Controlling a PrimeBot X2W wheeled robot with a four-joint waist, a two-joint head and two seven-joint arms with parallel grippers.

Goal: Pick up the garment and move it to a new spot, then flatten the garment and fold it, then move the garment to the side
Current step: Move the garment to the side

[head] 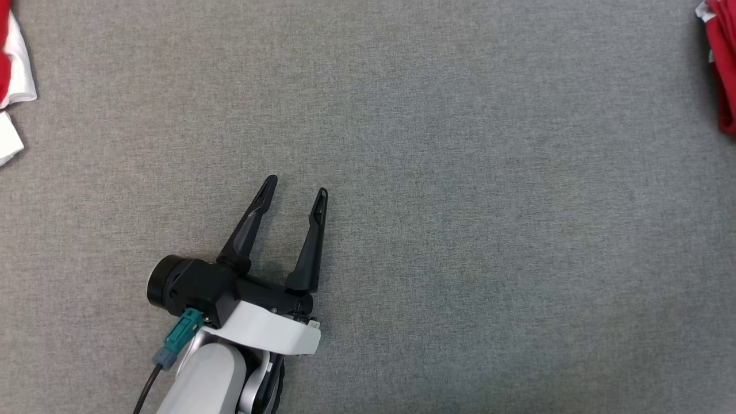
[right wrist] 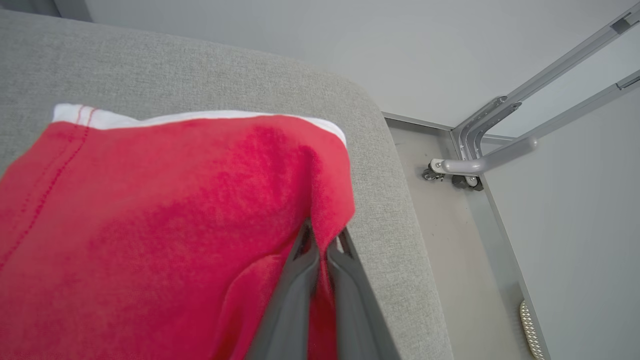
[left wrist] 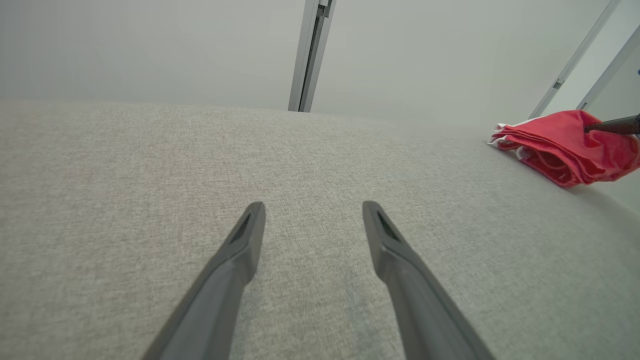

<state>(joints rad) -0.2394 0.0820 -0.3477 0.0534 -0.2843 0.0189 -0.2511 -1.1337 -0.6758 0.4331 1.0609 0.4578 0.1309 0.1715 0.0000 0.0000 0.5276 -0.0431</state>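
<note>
The red garment with white trim (right wrist: 165, 220) lies bunched near the right edge of the grey cloth-covered table (head: 437, 190). It shows at the far right in the head view as a red garment strip (head: 720, 63) and as a folded red heap (left wrist: 565, 147) in the left wrist view. My right gripper (right wrist: 322, 240) is shut on a fold of the garment, fingers pinched together. My left gripper (head: 297, 187) hovers open over bare table at the lower left, nothing between its fingers (left wrist: 247, 235).
Another red and white cloth (head: 12, 75) lies at the table's far left edge. Past the rounded right table corner (right wrist: 380, 130) are the floor and a grey metal frame on castors (right wrist: 470, 165). A wall post (left wrist: 311, 50) stands behind the table.
</note>
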